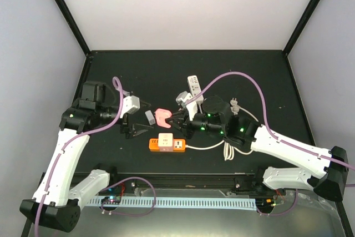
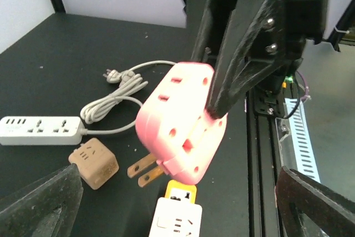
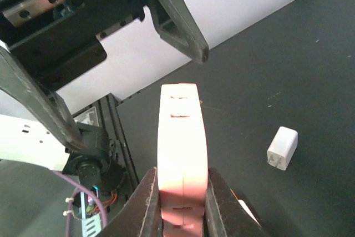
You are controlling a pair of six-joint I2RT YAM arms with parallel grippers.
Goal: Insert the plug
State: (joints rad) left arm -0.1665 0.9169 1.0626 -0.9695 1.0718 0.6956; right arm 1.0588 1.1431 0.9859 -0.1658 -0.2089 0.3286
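Right pincer [image 3: 180,195] clamps the pink plug [image 1: 162,117] in the air over the orange power strip [image 1: 166,144] by the worktop's near edge, left pincer [image 1: 140,118] wide and empty beside it, prongs not yet in, so lowering and insertion remain.

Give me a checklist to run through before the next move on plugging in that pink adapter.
1. Right hand clamped on the pink adapter: ok, a finger presses each flat side.
2. Left hand open and off the adapter: ok.
3. Prongs bare and unobstructed: ok, both show.
4. Prongs aimed into the orange power strip: not ok, they angle sideways and the adapter hangs in the air.
5. A socket on the strip free to take them: cannot tell, only part of its face shows.
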